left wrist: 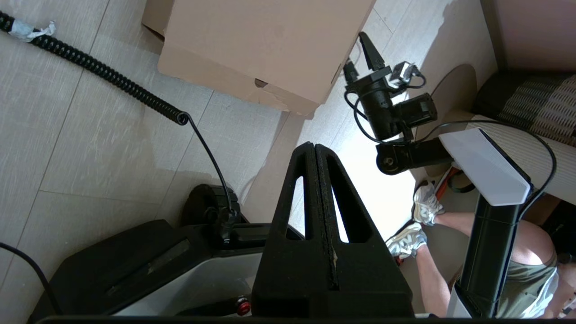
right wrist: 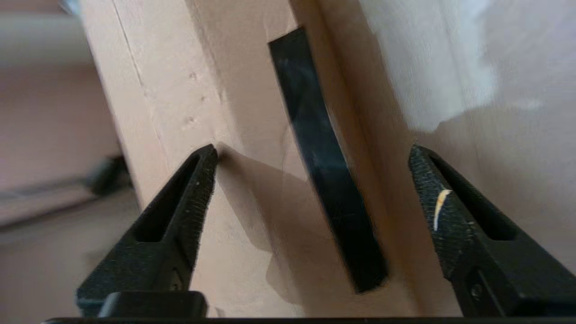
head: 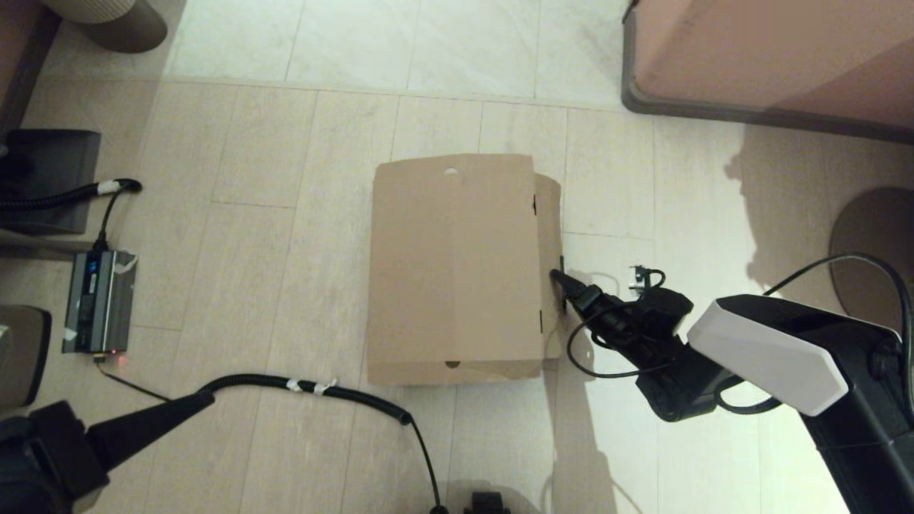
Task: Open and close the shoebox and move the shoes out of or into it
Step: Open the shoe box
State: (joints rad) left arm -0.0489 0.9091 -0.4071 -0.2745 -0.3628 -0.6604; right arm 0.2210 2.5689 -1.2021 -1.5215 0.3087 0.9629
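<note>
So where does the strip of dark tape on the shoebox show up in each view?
Head view: thin dark tape on the shoebox's right side flap, at the right gripper tip.
Left wrist view: not visible.
Right wrist view: centre, between the open fingers.
Shared landmark: the right gripper.

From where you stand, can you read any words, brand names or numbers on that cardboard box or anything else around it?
No readable text anywhere.
The shoebox: plain brown cardboard, no print; its dark tape strip is blank.
The small grey device on the floor by the robot's left: its label is too small to read.
The right claw, open at the box's taped edge, and the left claw, shut and parked: no markings.
</note>
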